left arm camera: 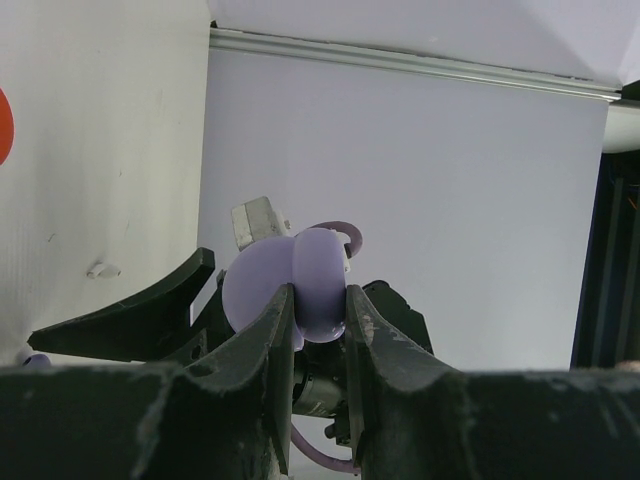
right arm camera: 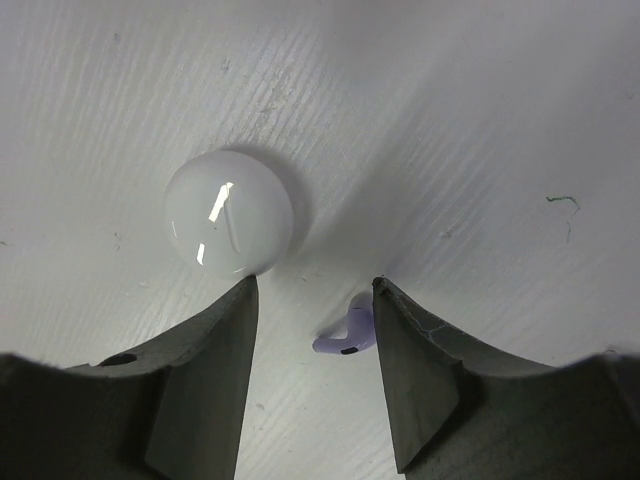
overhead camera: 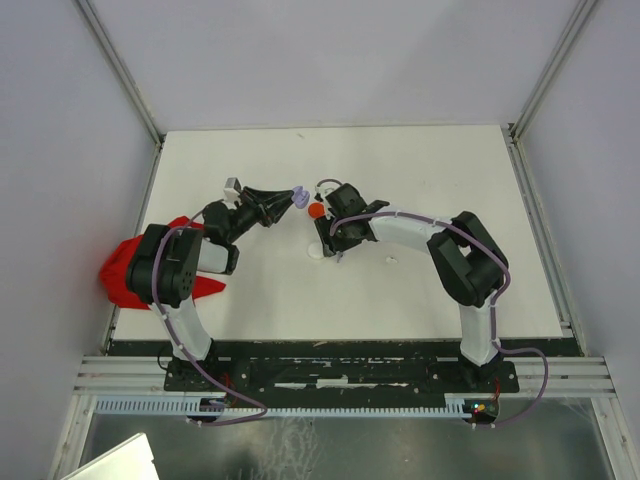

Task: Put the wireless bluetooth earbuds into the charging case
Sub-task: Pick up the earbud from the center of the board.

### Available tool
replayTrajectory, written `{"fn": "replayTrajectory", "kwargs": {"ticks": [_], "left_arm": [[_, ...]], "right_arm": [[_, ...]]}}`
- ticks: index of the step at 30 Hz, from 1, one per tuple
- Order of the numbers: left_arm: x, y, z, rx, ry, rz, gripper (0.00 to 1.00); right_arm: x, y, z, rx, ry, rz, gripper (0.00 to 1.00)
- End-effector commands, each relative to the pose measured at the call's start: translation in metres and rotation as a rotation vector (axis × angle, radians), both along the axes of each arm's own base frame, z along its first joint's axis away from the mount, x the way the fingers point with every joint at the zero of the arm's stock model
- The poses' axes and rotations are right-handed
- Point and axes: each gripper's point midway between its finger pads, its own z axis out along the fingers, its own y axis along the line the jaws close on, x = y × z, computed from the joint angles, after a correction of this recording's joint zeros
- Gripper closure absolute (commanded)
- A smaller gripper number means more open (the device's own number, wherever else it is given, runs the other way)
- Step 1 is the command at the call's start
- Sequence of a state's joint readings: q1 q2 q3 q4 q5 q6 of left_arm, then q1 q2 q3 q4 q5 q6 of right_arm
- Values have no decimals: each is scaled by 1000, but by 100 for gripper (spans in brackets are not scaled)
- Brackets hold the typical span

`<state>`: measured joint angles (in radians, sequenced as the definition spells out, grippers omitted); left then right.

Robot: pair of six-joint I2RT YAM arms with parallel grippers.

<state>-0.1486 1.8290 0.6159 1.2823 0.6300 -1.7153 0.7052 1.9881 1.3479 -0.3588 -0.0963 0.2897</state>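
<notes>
My left gripper (left arm camera: 320, 308) is shut on a lilac charging case (left arm camera: 300, 280) that shows two rounded lobes and is held off the table. From above, the case (overhead camera: 298, 196) sits at the tip of that gripper (overhead camera: 288, 201), mid-table. My right gripper (right arm camera: 314, 290) points down at the table, its jaws apart. A lilac stemmed earbud (right arm camera: 350, 331) lies on the surface between them, against the right finger (right arm camera: 410, 350). Seen from above, the right gripper (overhead camera: 323, 238) is just right of and below the case.
A glossy white round disc (right arm camera: 229, 212) lies beside my right gripper's left finger. A red round disc (overhead camera: 316, 211) lies between the two grippers. A red bulky object (overhead camera: 125, 270) lies at the table's left edge by the left arm's base. A small white bit (left arm camera: 103, 270) rests on the table.
</notes>
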Motion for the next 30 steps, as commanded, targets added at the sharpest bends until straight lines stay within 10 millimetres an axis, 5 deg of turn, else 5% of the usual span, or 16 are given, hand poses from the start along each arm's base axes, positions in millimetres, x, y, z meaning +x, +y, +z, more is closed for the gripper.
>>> {"fn": "replayTrajectory", "kwargs": {"ticks": [1,11,30], "left_arm": [[-5,3,26,6,-118,2,97],[-4,4,25,8,-116,6,97],[-4,6,25,8,-119,7,97]], "right_arm": [[9,15,13,40,-34,28,42],[18,8,28,19,-106,-13,42],[-7,26,28,69,-79,117,42]]}}
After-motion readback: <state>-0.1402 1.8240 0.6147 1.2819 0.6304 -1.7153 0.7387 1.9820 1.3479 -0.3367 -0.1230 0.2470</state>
